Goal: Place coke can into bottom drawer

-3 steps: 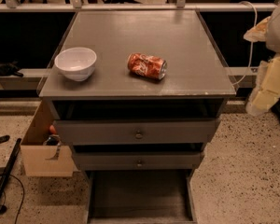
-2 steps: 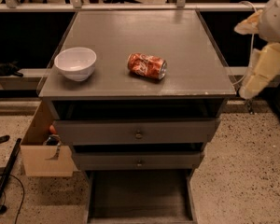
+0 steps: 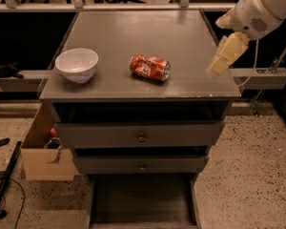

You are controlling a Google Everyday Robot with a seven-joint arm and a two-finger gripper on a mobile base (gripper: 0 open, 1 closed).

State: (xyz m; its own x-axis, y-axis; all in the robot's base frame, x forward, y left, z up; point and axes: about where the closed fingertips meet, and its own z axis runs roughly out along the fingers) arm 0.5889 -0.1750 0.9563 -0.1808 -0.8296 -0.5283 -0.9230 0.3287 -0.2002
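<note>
The coke can (image 3: 150, 67), red-orange with white lettering and a dented body, lies on its side near the middle of the grey cabinet top (image 3: 133, 32). The bottom drawer (image 3: 143, 202) is pulled out below the two upper drawers and shows a dark flat floor with nothing in it. My gripper (image 3: 220, 65) hangs from the white arm at the upper right, above the cabinet top's right edge and well to the right of the can. It holds nothing.
A white bowl (image 3: 77, 65) stands on the cabinet top left of the can. The two upper drawers (image 3: 140, 137) have small round knobs. A cardboard box (image 3: 43, 154) sits on the floor at the cabinet's left. A rail runs behind the cabinet.
My arm and gripper have moved left, from beside the cabinet's right side to over its right edge. The can and bowl have not moved.
</note>
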